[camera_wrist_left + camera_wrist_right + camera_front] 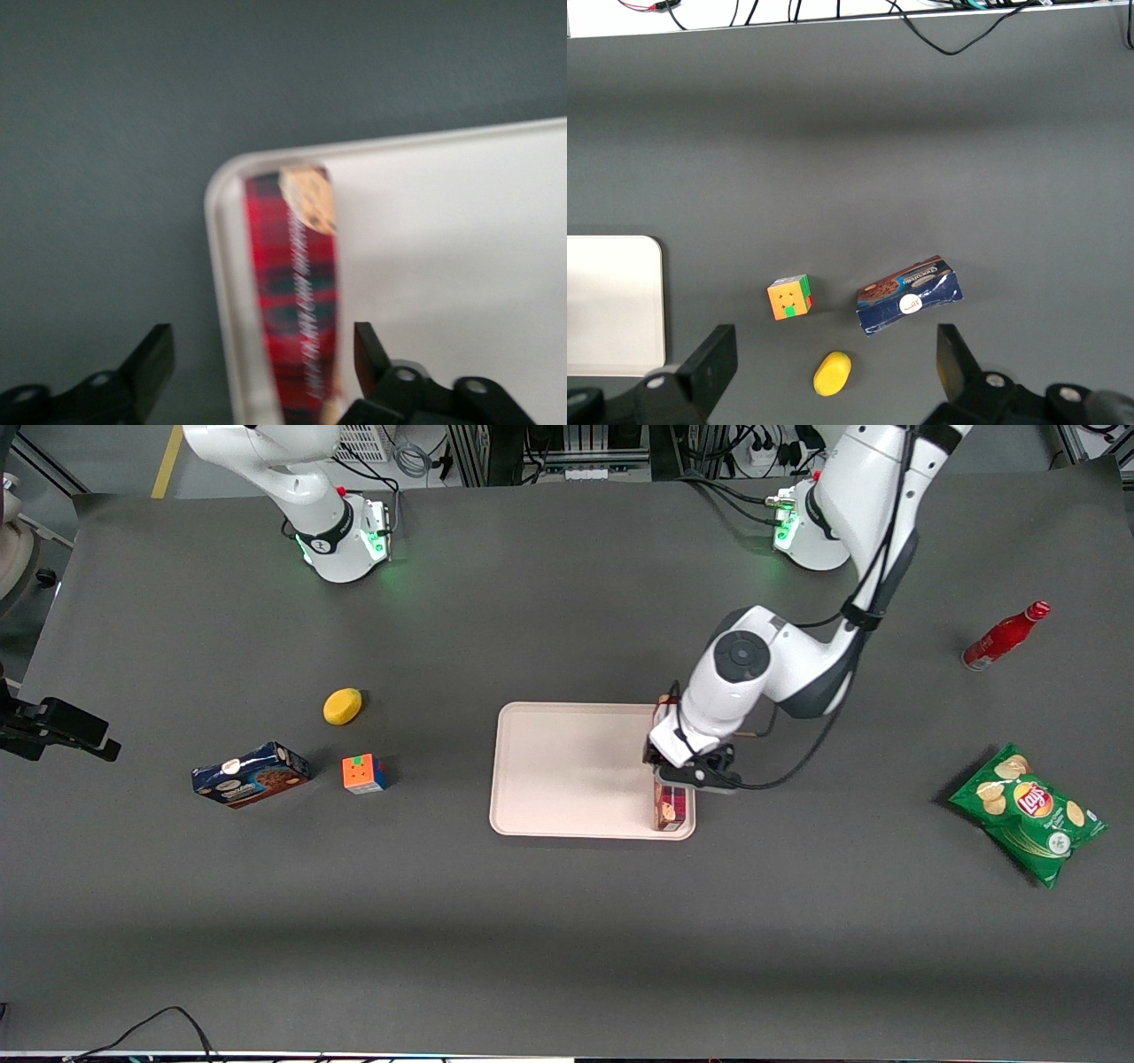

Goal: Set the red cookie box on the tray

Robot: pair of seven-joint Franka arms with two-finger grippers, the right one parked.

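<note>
The red cookie box [671, 808] lies flat in the tray [567, 771], along the short rim toward the working arm's end. The arm's wrist covers its middle. My left gripper [682, 775] hovers right over the box. In the left wrist view the plaid box [292, 283] lies just inside the tray's rim [221, 266], and the gripper [261, 341] is open. One finger [155, 354] is outside the rim and the other [365, 345] is over the tray, each with a gap to the box.
Toward the parked arm's end lie a dark-blue cookie box [251, 774], a colour cube [364, 773] and a lemon [342, 706]. Toward the working arm's end are a red bottle [1005, 635] and a green chips bag [1028, 812].
</note>
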